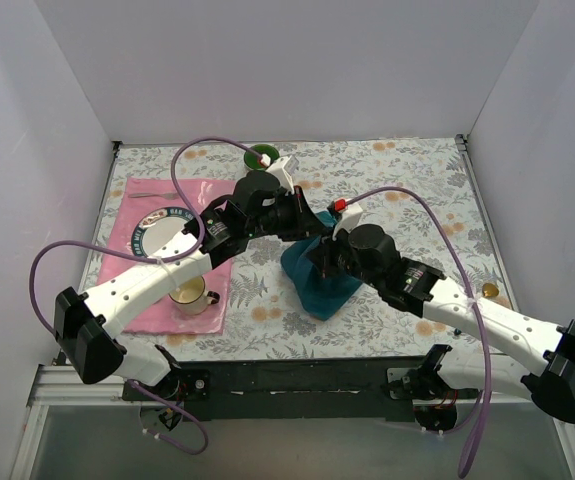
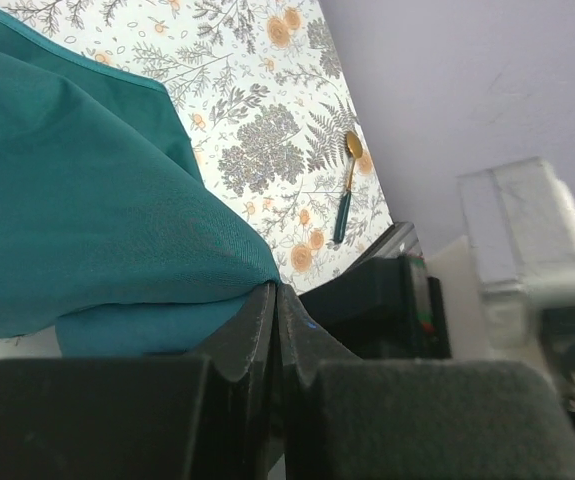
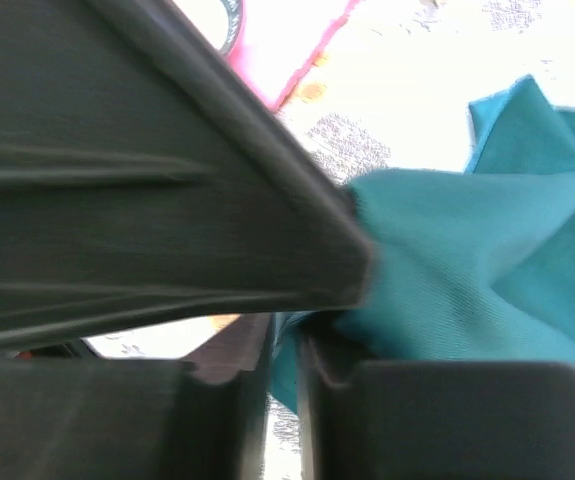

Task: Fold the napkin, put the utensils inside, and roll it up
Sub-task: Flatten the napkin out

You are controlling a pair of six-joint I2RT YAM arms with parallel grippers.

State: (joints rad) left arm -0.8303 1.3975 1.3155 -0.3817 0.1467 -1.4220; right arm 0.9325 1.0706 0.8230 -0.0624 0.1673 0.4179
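The teal napkin (image 1: 323, 290) lies bunched in the middle of the floral table, partly lifted. My left gripper (image 1: 311, 228) is shut on a fold of the napkin (image 2: 77, 200), its fingertips (image 2: 275, 290) pressed together at the cloth's edge. Just below it, my right gripper (image 1: 319, 258) has closed on another fold of the napkin (image 3: 467, 250), with teal cloth between its narrow jaws (image 3: 285, 335). One utensil, a spoon (image 2: 345, 195) with a gold head and dark green handle, lies on the table by the right arm (image 1: 488, 290).
A pink placemat (image 1: 137, 300) at the left holds a dark-rimmed plate (image 1: 143, 238) and a mug (image 1: 189, 292). A green cup (image 1: 260, 157) stands at the back. White walls enclose the table. The left gripper's dark body (image 3: 117, 180) fills the right wrist view's upper left.
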